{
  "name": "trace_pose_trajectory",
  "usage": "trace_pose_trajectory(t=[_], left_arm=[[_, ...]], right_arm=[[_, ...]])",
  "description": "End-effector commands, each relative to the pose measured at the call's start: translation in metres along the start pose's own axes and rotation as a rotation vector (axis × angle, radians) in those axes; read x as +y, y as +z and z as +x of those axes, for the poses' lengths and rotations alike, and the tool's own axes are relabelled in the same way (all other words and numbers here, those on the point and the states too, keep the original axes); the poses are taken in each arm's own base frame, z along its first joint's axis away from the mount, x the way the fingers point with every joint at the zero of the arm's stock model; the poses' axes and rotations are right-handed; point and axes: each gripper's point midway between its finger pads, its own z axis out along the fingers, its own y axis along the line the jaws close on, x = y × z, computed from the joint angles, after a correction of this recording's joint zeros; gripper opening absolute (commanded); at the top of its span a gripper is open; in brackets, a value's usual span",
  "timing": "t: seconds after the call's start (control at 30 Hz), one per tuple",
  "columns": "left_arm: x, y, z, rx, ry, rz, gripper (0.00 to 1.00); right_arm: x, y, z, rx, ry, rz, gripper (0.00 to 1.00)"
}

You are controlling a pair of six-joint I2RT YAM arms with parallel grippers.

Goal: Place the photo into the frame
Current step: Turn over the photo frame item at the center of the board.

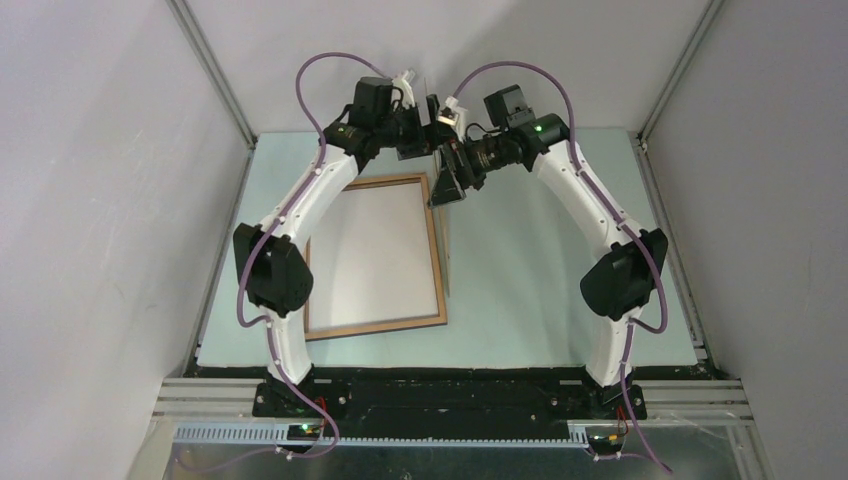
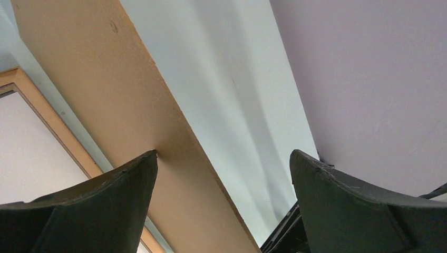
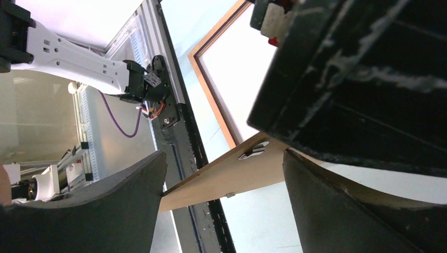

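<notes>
Dark fingers of the left gripper (image 2: 224, 158) fill the bottom of its wrist view, and we see them spread wide with nothing clamped. The finger at the left of that view seems to touch with its tip the face of the brown backing board (image 2: 132, 105), which runs slanted through the gap. The other finger stands apart from it.

The right gripper (image 3: 224, 158) is also wide. The board crosses behind its two fingers, showing a small metal hanger (image 3: 253, 150). We cannot tell if these fingers touch the board. The black body of the left gripper hangs just above them, very near.

From above, both grippers meet over the far right corner of the frame (image 1: 375, 327). The frame lies flat on the table (image 1: 540, 270), light wood face up, in the left half and partly under the left arm. A white sheet fills its opening, which we take for the photo (image 1: 375, 255) lying with the plain back up, below the grippers and towards the arm bases. The board appears almost edge-on, as a thin line just beside the right rail of the frame.

To the right of the board the pale green tabletop stretches open up to the grey wall (image 1: 770, 200). On the left, the frame's rail is near the table's edge.
</notes>
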Motion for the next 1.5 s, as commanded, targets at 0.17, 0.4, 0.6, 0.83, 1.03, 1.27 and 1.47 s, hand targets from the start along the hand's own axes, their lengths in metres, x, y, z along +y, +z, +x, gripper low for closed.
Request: trace_pose_trajectory(t=[0.17, 0.4, 0.6, 0.83, 1.03, 1.27, 1.47], left_arm=[[-0.005, -0.028, -0.014, -0.051, 0.039, -0.008, 1.0], [-0.001, -0.034, -0.014, -0.055, 0.034, -0.021, 1.0], [0.009, -0.043, -0.008, -0.047, 0.021, -0.048, 0.93], [0.022, -0.056, -0.001, -0.034, 0.023, -0.081, 0.75], [0.036, -0.061, 0.009, -0.013, 0.001, -0.102, 0.59], [0.051, -0.062, 0.014, -0.006, -0.012, -0.135, 0.41], [0.061, -0.066, 0.016, -0.008, -0.02, -0.162, 0.34]], right_arm=[[0.026, 0.002, -0.013, -0.02, -0.014, -0.084, 0.87], [0.033, 0.001, -0.017, -0.029, -0.016, -0.103, 0.89], [0.026, -0.003, -0.015, -0.031, -0.017, -0.073, 0.88], [0.011, -0.019, -0.013, -0.053, 0.003, -0.031, 0.87], [-0.006, -0.034, -0.004, -0.075, 0.026, 0.011, 0.87], [-0.016, -0.041, 0.007, -0.084, 0.055, 0.024, 0.86], [-0.023, -0.042, 0.015, -0.085, 0.072, 0.03, 0.86]])
